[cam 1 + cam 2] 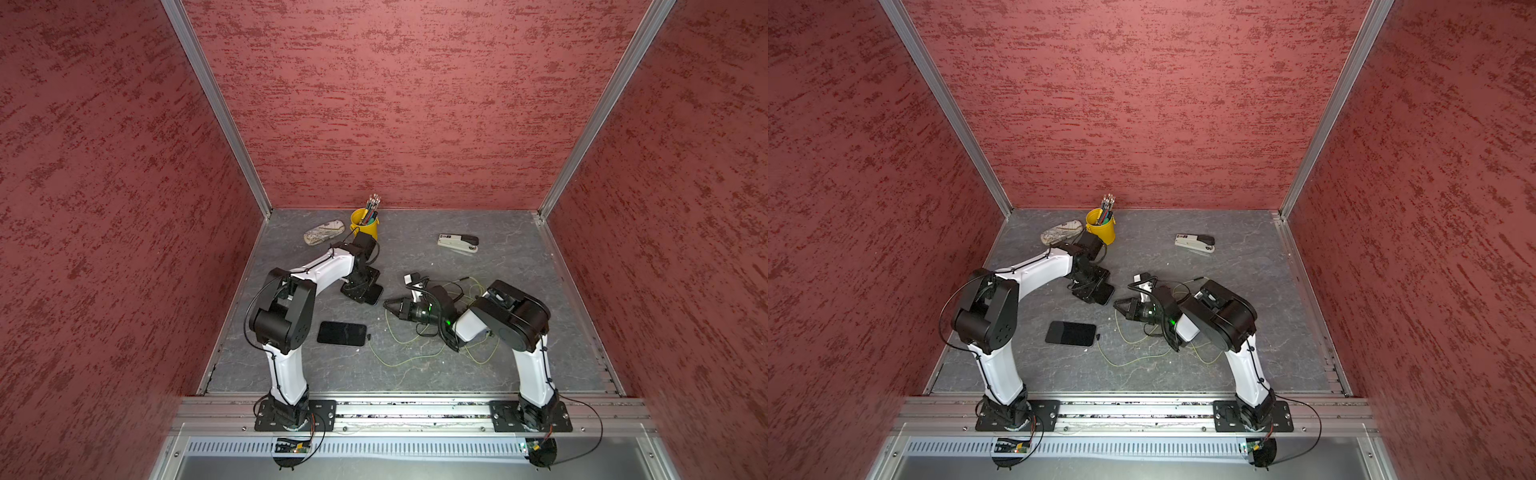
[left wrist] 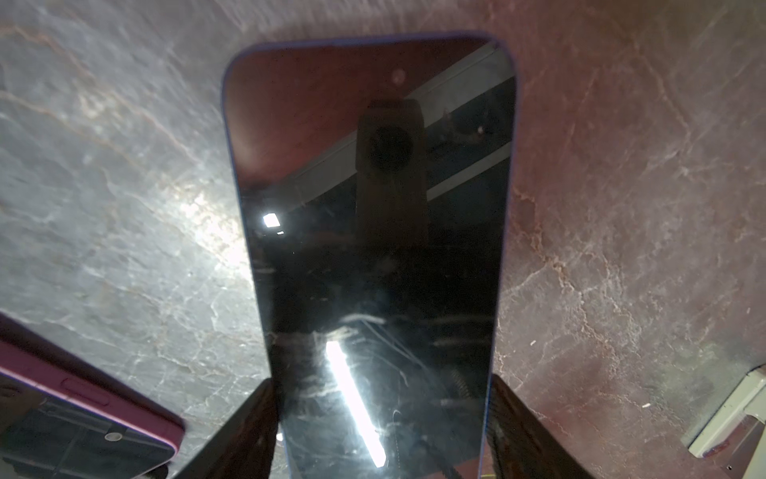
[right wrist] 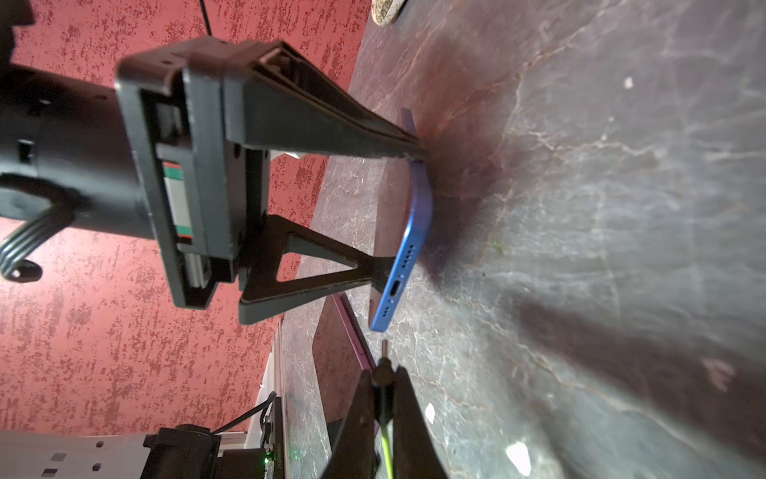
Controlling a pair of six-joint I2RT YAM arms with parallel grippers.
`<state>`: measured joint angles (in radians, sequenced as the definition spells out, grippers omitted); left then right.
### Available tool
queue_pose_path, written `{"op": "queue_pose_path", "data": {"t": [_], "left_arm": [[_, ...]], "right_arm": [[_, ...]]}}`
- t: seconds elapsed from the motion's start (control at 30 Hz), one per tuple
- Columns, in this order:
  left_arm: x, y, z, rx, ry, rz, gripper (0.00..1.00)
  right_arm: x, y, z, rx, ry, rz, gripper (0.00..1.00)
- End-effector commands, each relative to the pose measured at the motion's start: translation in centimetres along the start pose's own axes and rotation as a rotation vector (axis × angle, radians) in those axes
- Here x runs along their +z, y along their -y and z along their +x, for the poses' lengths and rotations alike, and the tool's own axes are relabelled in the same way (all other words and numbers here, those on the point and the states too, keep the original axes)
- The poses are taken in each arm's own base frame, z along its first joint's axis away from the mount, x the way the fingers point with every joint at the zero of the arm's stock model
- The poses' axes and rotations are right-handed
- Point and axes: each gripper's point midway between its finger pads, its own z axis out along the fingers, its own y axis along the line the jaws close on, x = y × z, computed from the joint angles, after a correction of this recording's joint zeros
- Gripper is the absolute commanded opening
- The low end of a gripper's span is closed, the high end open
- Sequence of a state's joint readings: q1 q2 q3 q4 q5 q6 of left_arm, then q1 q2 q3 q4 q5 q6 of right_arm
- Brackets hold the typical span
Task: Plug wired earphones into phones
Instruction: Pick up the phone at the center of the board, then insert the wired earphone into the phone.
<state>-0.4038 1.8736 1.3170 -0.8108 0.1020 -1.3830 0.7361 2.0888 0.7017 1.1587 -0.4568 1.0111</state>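
Observation:
A blue-edged phone (image 2: 373,249) is held screen-up just above the grey table, and my left gripper (image 2: 381,383) is shut across its width, one finger on each long side. It also shows in both top views (image 1: 375,295) (image 1: 1106,296) under the left gripper (image 1: 359,289). My right gripper (image 3: 383,373) is shut on the black plug (image 3: 385,365) of lime-green wired earphones (image 3: 387,448). The plug's metal tip points at the phone's bottom edge (image 3: 398,282), a short gap from the port. A second phone (image 1: 341,332) in a pink case lies flat, with another plug (image 1: 368,338) at its right end.
Loose green cable (image 1: 415,357) loops over the table in front of and around the right arm. A yellow pencil cup (image 1: 365,224), a pale pouch (image 1: 324,232) and a stapler (image 1: 457,243) stand along the back. Red walls close in three sides.

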Motion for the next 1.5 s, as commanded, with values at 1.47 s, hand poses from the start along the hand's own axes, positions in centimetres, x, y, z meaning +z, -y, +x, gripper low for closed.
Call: {"op": "queue_pose_path", "data": {"t": [1.47], "left_arm": [[-1.1, -0.3, 2.0, -0.012, -0.029, 0.074, 0.66]], "right_arm": [[0.0, 0.6, 0.1, 0.041, 0.015, -0.05, 0.0]]}}
